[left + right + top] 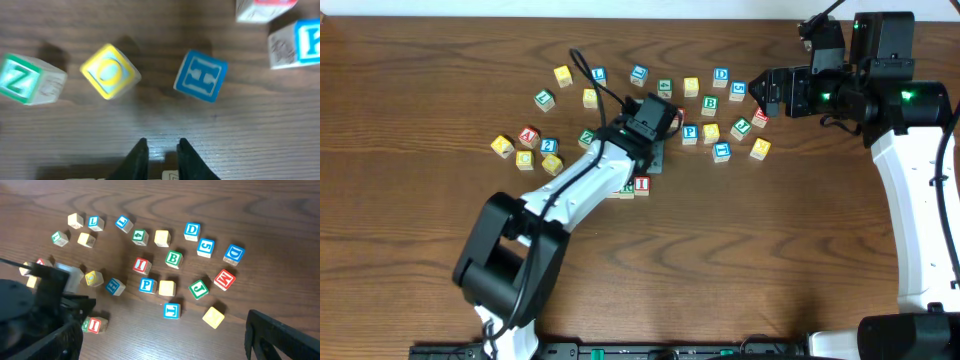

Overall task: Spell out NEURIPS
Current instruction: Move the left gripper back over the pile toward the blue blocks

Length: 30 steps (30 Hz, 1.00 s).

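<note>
The word is begun. A red I cube [641, 184] sits at the 6 o'clock edge of the scatter, touching a green-lettered cube [626, 188] at its 9 o'clock. The pair and at least one more cube are set apart from the rest, most likely as part of the row, though the arm hides too much of the green letter to read it. The blue P cube [690, 132], probably wanted beside them, lies loose between 1 and 2 o'clock from that pair.

The left gripper [161, 144] points at bare tabletop [240, 130], its jaws open only a sliver with nothing between them. In its wrist view a yellow O cube [110, 71] lies at 11 o'clock and a blue H cube [201, 75] at 1 o'clock — neither needed. The right gripper [758, 92] hangs at the scatter's 3 o'clock edge, jaws spread wide and empty — likely held clear so the arms do not cross.
</note>
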Motion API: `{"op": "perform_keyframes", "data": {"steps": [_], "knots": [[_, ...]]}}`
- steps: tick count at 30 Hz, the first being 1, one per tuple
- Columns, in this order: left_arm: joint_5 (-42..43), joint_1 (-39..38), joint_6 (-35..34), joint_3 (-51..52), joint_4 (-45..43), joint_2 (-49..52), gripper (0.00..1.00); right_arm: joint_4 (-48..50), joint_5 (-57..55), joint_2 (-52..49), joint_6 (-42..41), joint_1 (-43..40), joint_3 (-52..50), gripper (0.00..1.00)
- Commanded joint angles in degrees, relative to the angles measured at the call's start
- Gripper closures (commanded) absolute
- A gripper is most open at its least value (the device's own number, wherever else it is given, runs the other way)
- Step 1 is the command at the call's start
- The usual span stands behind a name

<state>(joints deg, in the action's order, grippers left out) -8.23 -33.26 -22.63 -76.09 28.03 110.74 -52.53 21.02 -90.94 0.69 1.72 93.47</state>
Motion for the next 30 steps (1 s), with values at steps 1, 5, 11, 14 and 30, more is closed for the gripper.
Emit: {"op": "perform_keyframes", "data": {"steps": [1,5,11,14,30], "knots": [[0.94,-0.07,1.40,-0.68,-0.09,2.34,0.88,-0.04,0.33,-0.15,0.66,-0.22,-0.17,0.01],[0.92,-0.02,1.38,-0.68,-0.17,3.85,0.92,-0.04,0.33,-0.15,0.68,-0.22,-0.17,0.01],[1.60,-0.20,0.72,-0.68,0.15,4.26,0.92,-0.04,0.33,-0.15,0.68,-0.22,-0.17,0.01],[1.60,-0.44,0.37,-0.68,0.48,4.26,0.92,-0.04,0.33,-0.15,0.68,-0.22,-0.17,0.01],[1.60,-1.22,-1.64,-0.68,2.89,4.26,0.92,-0.04,0.33,-0.15,0.68,-0.22,-0.17,0.01]]}}
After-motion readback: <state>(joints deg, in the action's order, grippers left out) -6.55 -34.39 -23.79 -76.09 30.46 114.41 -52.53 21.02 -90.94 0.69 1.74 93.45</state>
